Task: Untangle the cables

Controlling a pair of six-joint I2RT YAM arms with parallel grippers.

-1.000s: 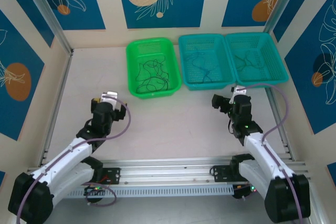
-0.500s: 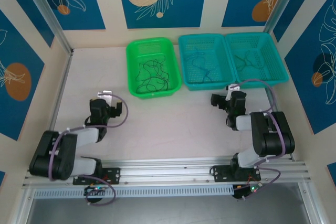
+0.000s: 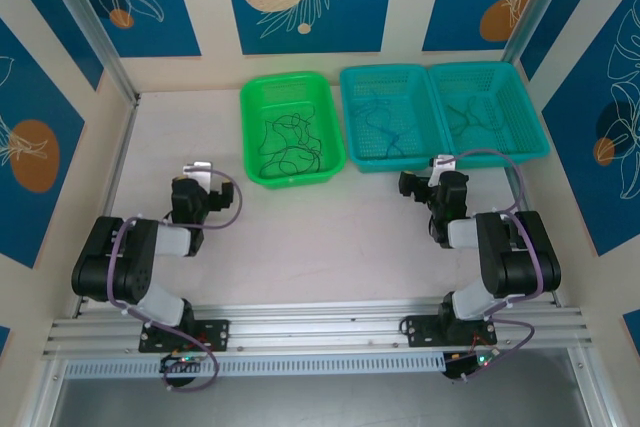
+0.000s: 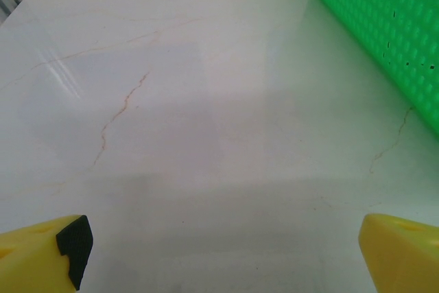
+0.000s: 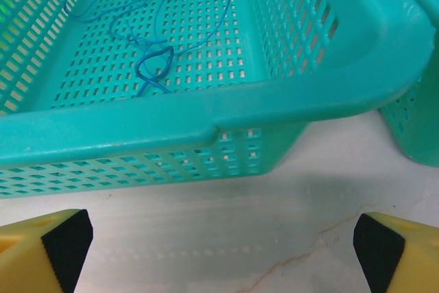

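Observation:
Thin black cables (image 3: 287,144) lie curled in the green basket (image 3: 254,169). A blue cable (image 3: 380,125) (image 5: 152,56) rests in the middle teal basket (image 3: 392,161) (image 5: 226,111). Teal-green strands (image 3: 472,115) sit in the right teal basket (image 3: 535,137). My left gripper (image 3: 203,182) (image 4: 219,255) hovers low over bare table left of the green basket (image 4: 384,29), open and empty. Just in front of the middle basket's near wall, my right gripper (image 3: 432,177) (image 5: 219,248) is open with nothing between its yellow fingers (image 5: 48,252).
The three baskets stand in a row at the back of the white marble table (image 3: 320,217). Aluminium frame posts (image 3: 85,27) and walls enclose the sides. A metal rail (image 3: 320,322) runs along the near edge by the arm bases.
Both arms have folded back onto their bases, grippers dropping down. Each gripper has shifted slightly away from the near edge, staying open.

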